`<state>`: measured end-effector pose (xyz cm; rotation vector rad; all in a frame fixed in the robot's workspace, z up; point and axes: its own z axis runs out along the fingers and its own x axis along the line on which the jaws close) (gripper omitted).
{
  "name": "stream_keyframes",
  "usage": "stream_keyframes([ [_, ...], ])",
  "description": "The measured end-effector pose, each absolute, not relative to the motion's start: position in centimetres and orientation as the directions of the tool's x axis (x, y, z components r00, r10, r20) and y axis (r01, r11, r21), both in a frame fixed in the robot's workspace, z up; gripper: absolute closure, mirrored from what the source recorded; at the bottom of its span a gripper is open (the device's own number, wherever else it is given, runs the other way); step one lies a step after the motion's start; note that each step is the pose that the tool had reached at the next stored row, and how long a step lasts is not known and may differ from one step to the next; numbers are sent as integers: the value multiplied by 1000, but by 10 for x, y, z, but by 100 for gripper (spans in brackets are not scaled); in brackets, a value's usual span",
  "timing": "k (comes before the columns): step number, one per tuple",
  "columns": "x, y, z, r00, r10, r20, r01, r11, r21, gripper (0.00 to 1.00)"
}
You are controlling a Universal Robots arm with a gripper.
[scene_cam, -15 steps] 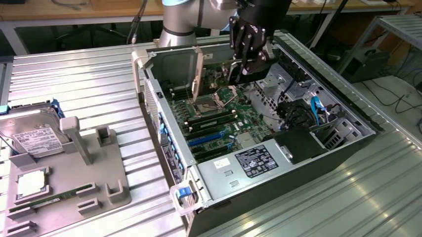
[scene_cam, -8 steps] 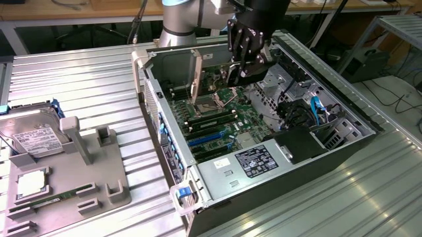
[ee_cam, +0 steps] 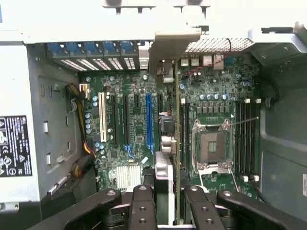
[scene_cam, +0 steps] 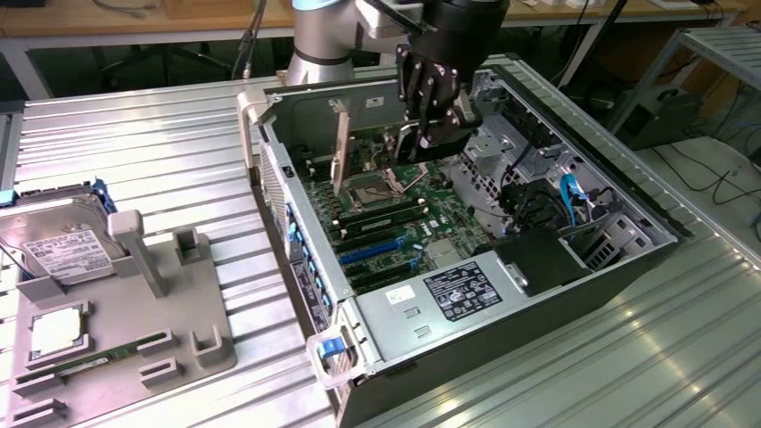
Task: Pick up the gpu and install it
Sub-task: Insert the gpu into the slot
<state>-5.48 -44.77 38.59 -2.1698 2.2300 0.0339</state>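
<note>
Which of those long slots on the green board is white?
The white slot, the outermost of the row, on the side away from the gpu in the gripper. The rest are black or blue.

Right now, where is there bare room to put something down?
Bare table lies between the grey holder and the case, and more lies past the case on the exterior view's right. Inside the case it is crowded: the gripper holds the gpu over the board.
</note>
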Motion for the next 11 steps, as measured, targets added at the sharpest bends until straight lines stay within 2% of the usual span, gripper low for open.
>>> stream_keyframes([
  [11, -58, -446, 368, -5, -999, -37, -1000, 5, -5, 72],
])
